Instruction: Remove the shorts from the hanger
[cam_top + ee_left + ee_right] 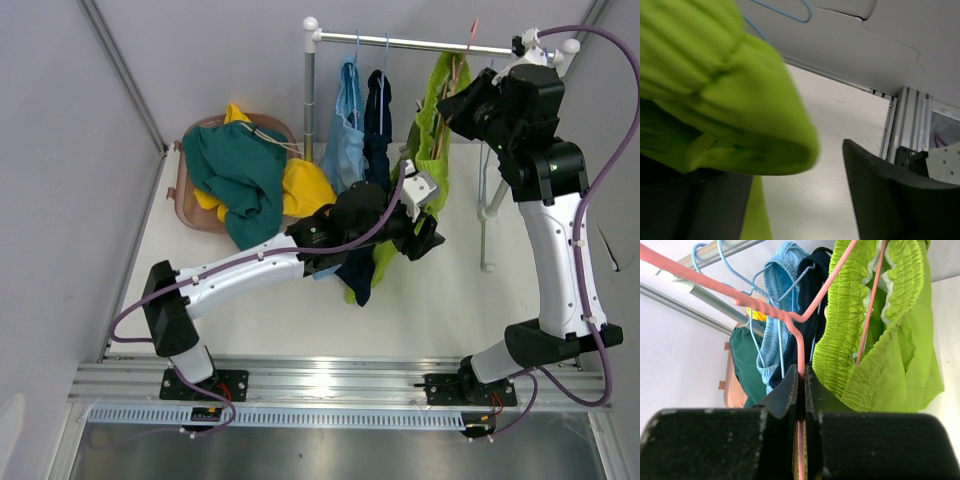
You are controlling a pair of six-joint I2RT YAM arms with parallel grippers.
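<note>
Left wrist view: lime green shorts (715, 100) are out of focus, cut off at 9 and 12 o'clock, and draped over the 7 o'clock finger (700, 210) of the left gripper (790, 195), hiding its tip. The 4 o'clock finger runs off the frame. Top view: the middle of the navy shorts (378, 115) is hidden behind the left arm (250, 270). Bright yellow shorts (305, 185) lie mostly under dark teal shorts (235, 170), and only the rim of the basket (183, 200) shows. Right wrist view: pink hanger (765, 307) is cut off at 10 o'clock, its lower wire lost between the pressed-together fingers of the right gripper (800, 390).
</note>
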